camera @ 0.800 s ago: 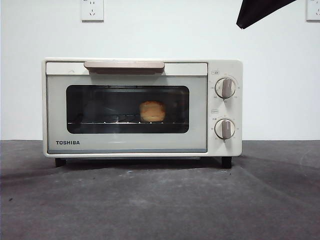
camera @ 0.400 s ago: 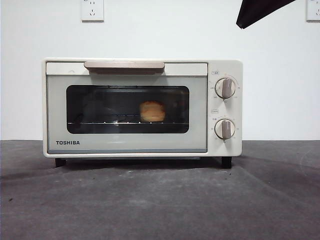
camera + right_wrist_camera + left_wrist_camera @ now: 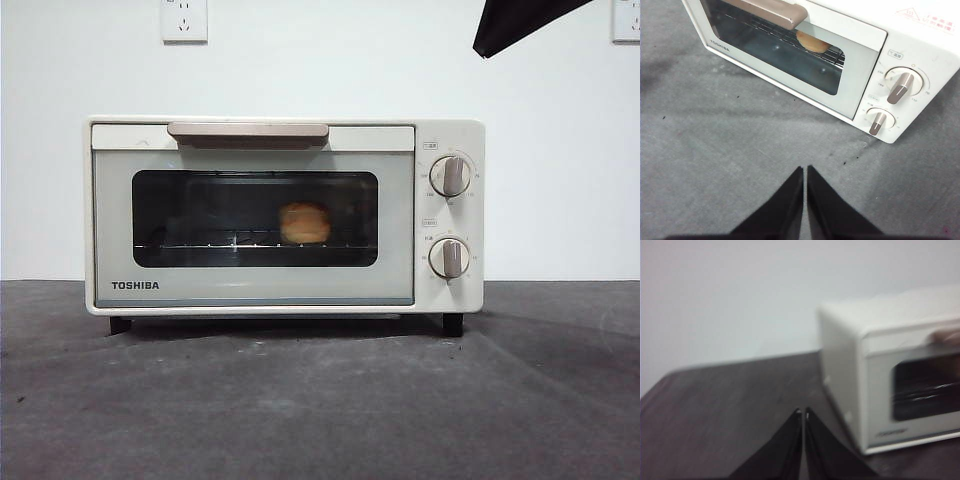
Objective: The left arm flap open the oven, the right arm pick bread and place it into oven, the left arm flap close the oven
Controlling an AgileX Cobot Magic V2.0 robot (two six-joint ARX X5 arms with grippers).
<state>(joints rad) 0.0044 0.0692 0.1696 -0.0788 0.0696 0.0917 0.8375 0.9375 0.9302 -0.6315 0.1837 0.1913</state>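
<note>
oven [image 3: 285, 215] door shut, bread [image 3: 305, 222] on the rack inside. left gripper [image 3: 803, 412] and right gripper [image 3: 805, 170] hover clear in front, fingers together, empty.

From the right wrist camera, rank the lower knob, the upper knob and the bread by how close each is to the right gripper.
Right gripper, over the mat:
1. Lower knob, on the oven's control panel.
2. Upper knob, just above it on that panel.
3. Bread, inside on the rack, behind the shut door.
</note>
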